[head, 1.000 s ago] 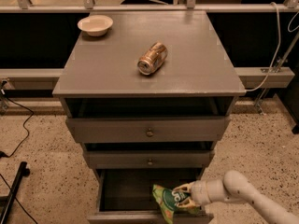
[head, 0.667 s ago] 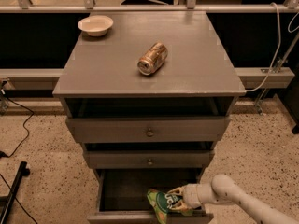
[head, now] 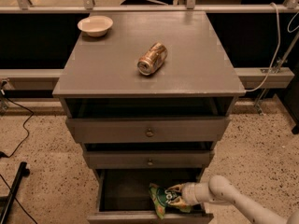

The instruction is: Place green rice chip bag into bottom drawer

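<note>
Bowl [head: 95,25] at the far left, pale and shallow, sits on the back corner of the cabinet top [head: 205,64]. It plays no part in my job. Near the middle of that top the gold-brown can [head: 152,59] lies on its side, well apart from the bowl and also nothing to do with me. Below, the two upper drawer fronts [head: 148,132] are pushed nearly in, so they don't block the way down.

The bottom drawer [head: 126,216] is pulled out, its dark inside open from above. The green rice chip bag [head: 164,199] is inside it, toward the right half, tilted with its lower end close to the front wall. I can't tell whether it rests on the drawer floor.

Just right of it, the gripper [head: 180,195] reaches in over the drawer's right side, its fingers pinched on the bag's right edge. The white arm [head: 233,202] slopes up to the lower right, a low approach that I judge clears the drawer above.
</note>
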